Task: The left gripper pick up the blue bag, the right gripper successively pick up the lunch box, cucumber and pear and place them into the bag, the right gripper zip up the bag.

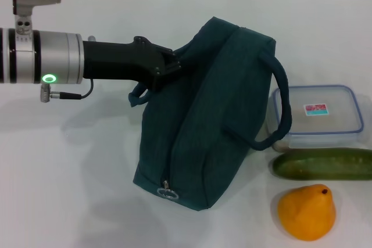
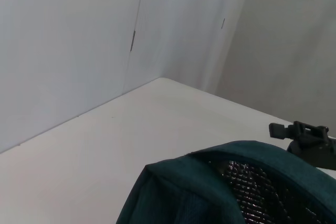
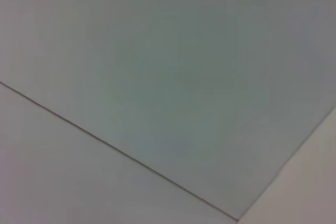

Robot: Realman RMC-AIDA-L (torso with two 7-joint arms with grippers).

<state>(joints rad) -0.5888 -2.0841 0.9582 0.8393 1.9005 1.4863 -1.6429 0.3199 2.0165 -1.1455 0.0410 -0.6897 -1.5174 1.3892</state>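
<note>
On a white table (image 1: 75, 190), seen from the head camera, a dark teal-blue bag (image 1: 203, 126) stands tilted near the middle. Its near end rests on the surface, and its far upper edge is raised. The left gripper (image 1: 168, 65) reaches in from the left on a thick silver wrist with a small green light. Its black fingers are closed on the rim of the bag's opening at the upper left edge, holding that side up. A handle (image 1: 282, 100) arcs loosely over the bag's right side. A zipper runs along the bag's near face, ending in a silver ring pull (image 1: 167, 191) near the bottom.

To the right of the bag, three things lie in a column. Farthest is a clear plastic lunch box (image 1: 319, 117) with a bluish rim, closed, touching the loose handle. Just in front of it lies a glossy green cucumber (image 1: 325, 164), set crosswise. Nearest is an orange-yellow pear (image 1: 308, 212), upright, apart from the bag.

From the left wrist camera, the bag's opened top shows a dark, shiny lining (image 2: 262, 187).

The right gripper appears at the right edge of the left wrist view; its wrist camera shows only pale wall panels (image 3: 168, 77).
</note>
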